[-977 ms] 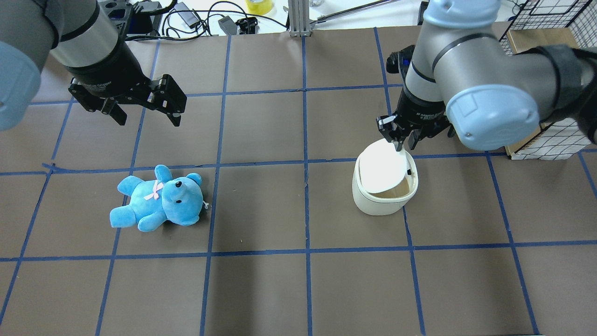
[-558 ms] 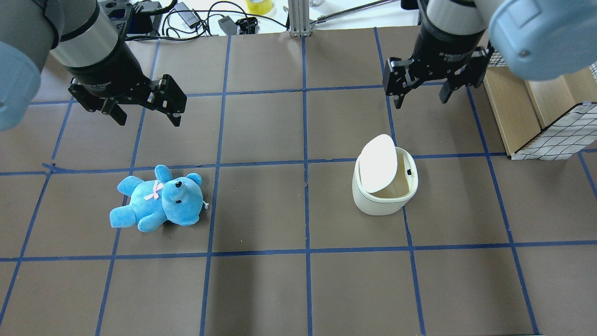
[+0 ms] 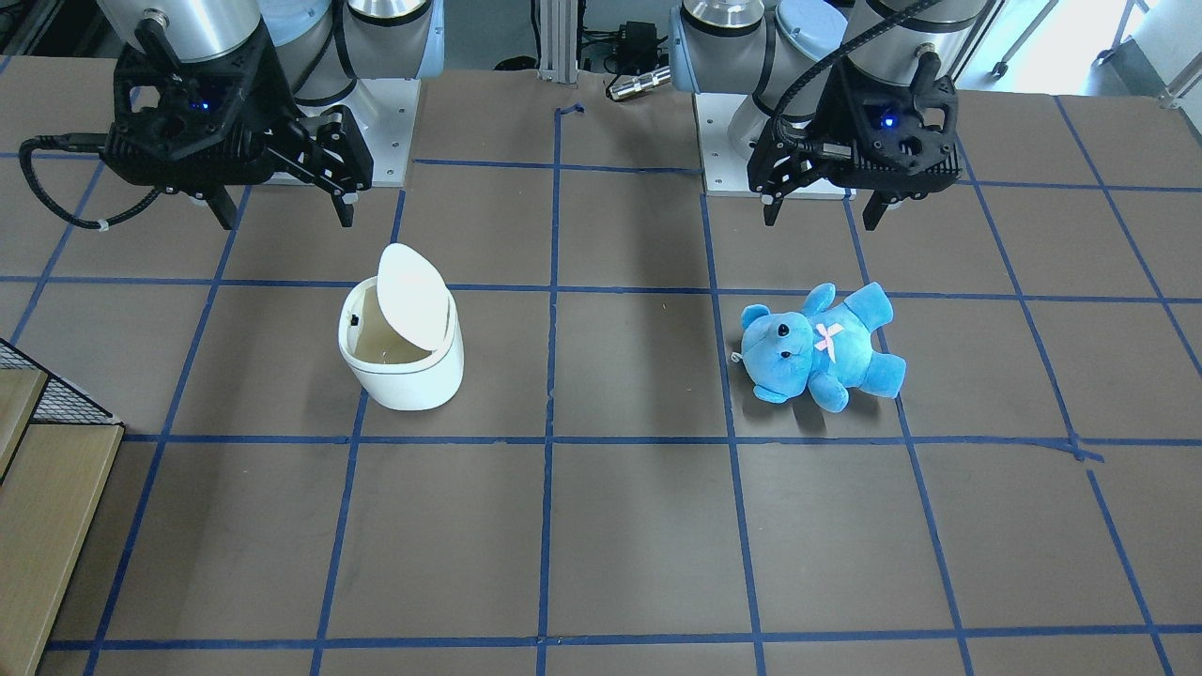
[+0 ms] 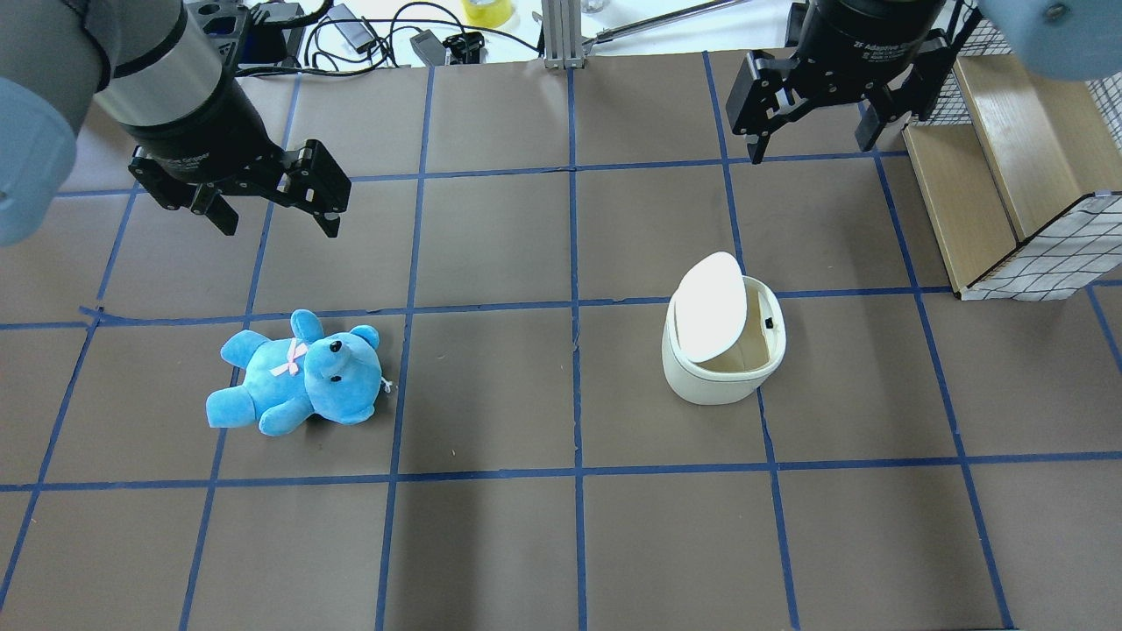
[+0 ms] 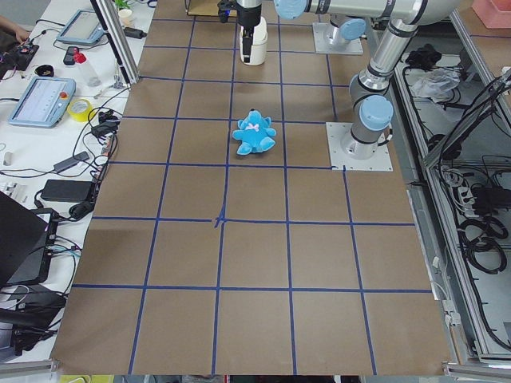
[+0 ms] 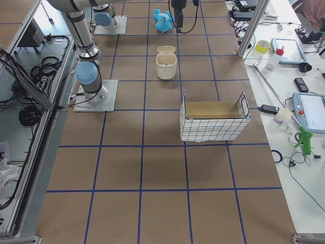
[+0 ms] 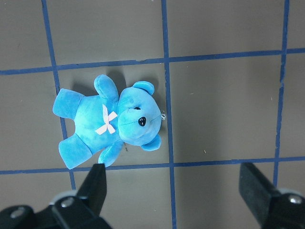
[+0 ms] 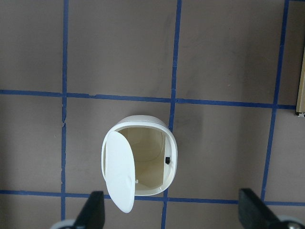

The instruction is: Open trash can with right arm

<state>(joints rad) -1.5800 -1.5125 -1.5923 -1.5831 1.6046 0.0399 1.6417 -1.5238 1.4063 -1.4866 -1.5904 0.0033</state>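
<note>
The white trash can (image 4: 714, 386) stands right of the table's middle. Its flat lid (image 4: 710, 307) is tipped up on its left side, showing the tan inside. It also shows in the front view (image 3: 413, 385) and the right wrist view (image 8: 169, 143). My right gripper (image 4: 811, 145) is open and empty, high above the table, beyond the can and apart from it. In the front view it (image 3: 286, 218) hangs behind the can. My left gripper (image 4: 280, 226) is open and empty, above and behind the blue teddy bear (image 4: 298, 377).
A wire basket with a wooden box (image 4: 1008, 175) stands at the right edge near my right gripper. Cables and gear (image 4: 368, 35) lie past the far table edge. The teddy bear (image 7: 109, 124) lies on its back under the left wrist camera.
My right gripper has left the lid, risen and drawn back toward the far edge, jaws now wide. The lid has swung further up and stays open. The left arm has not moved.
</note>
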